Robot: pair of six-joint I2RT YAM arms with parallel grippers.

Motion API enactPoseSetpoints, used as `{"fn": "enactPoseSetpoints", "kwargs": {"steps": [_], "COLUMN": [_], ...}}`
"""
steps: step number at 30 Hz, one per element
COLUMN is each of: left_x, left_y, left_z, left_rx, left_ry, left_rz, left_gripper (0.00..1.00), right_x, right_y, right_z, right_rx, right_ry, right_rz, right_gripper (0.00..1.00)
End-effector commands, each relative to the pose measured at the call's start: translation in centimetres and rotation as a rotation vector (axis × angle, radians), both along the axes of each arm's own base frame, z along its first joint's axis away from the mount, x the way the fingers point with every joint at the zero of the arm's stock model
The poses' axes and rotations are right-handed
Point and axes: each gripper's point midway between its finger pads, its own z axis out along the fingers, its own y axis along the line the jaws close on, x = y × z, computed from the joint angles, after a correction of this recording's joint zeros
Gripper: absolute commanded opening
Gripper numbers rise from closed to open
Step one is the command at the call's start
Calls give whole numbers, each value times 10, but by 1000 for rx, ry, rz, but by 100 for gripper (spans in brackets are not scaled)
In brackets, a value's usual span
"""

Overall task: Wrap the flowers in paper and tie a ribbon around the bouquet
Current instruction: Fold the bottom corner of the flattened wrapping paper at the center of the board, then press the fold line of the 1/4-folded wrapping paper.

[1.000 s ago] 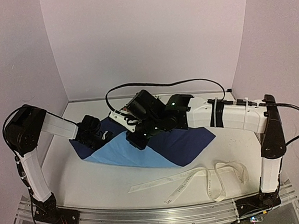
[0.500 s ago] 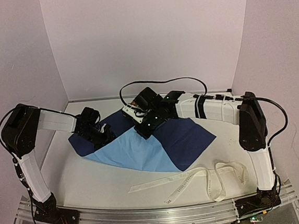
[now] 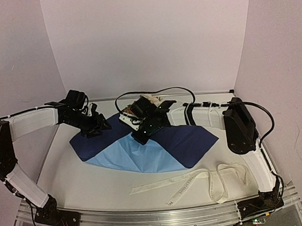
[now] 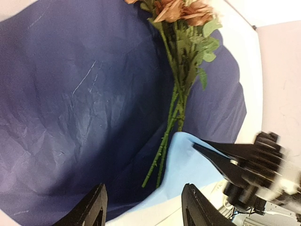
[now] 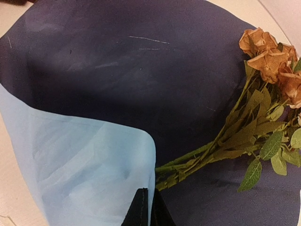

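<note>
Blue thin paper sheet (image 3: 188, 141), dark face up, lies mid-table with the rust-peach, green-stemmed flower bunch (image 5: 235, 127) on it. Left gripper (image 4: 144, 189) has lifted back off the left corner, fingers apart, empty. Right gripper (image 5: 147, 194) is pinched tight on the light flap over the stems, so the fold now likely rests on it alone

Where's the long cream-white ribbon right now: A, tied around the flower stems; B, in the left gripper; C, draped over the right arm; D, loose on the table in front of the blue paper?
D: the long flat cream-white ribbon lies in loose loops on the white table, on the near side of the large two-tone blue paper sheet.
</note>
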Motion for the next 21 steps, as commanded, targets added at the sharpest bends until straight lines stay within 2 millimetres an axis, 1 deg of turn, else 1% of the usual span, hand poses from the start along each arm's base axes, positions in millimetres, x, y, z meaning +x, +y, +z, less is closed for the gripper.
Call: {"fn": "enactPoseSetpoints", "kwargs": {"steps": [1,2,6,9,12,16,21], "left_x": [-16,-22,-42,-52,-56,-59,-57], "left_y": [0,-5,-21,-27,-28,-24,-19], "left_z": [21,18,-6,-25,-42,-68,-85], "left_rx": [6,-1,-14,-28,-24,6,40], "left_ry": [-70,-68,-18,24,53,103,122], "left_rz": [-32,-49,-96,-105,-104,-89,-61], "left_gripper": [54,53,43,36,31,27,26], "right_x": [23,26,35,42,51,56,58], "right_y": [12,13,16,17,18,19,15], "right_z": [2,1,-8,-11,-12,-10,-12], "right_rx": [17,20,7,-3,-9,-22,-43], "right_ry": [-97,-109,-146,-182,-222,-251,-263], "right_rz": [-1,-3,-4,-8,-17,-18,-11], "right_gripper": [0,0,0,0,0,0,0]}}
